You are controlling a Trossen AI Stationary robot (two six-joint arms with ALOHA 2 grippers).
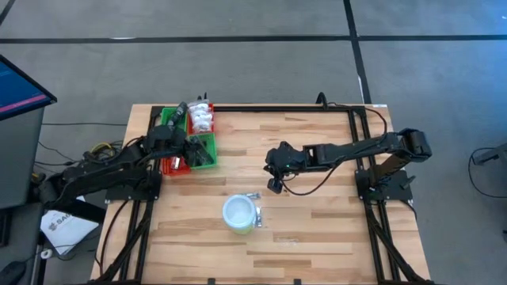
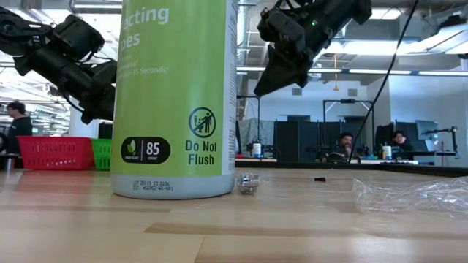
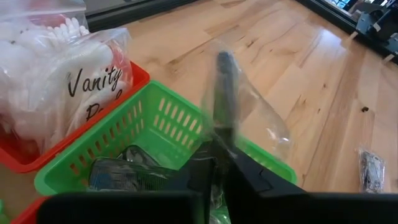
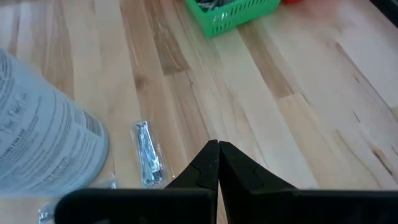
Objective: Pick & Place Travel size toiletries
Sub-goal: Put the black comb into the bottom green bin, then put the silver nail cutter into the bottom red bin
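Note:
In the left wrist view my left gripper (image 3: pixel 219 149) is shut on a clear sachet with a slim dark stick (image 3: pixel 224 81) inside, over the green compartment (image 3: pixel 155 124), which holds other dark items (image 3: pixel 121 171). The red compartment (image 3: pixel 134 78) beside it holds white packets (image 3: pixel 62 81). My right gripper (image 4: pixel 217 146) hangs shut and empty above the bare wood, right of the white tub (image 1: pixel 239 214). A small sachet with a metal piece (image 4: pixel 148 152) lies flat on the table beside the tub. In the high view my left gripper (image 1: pixel 190 146) is at the tray and my right gripper (image 1: pixel 275 186) is at mid-table. My left gripper pinches the near end of the clear sachet (image 3: pixel 221 134) between its two fingertips. The fingers slant down from the table's left side and lie along the dark stick. The sachet sticks out past the fingertips, lifted clear above the green compartment's rim.
The tall tub (image 2: pixel 175 95) with its green side stands near the front middle. A crumpled clear wrapper (image 2: pixel 409 193) lies on the table's right front. Another sachet (image 3: pixel 372 169) lies on the wood beyond the tray. People sit at desks in the room behind.

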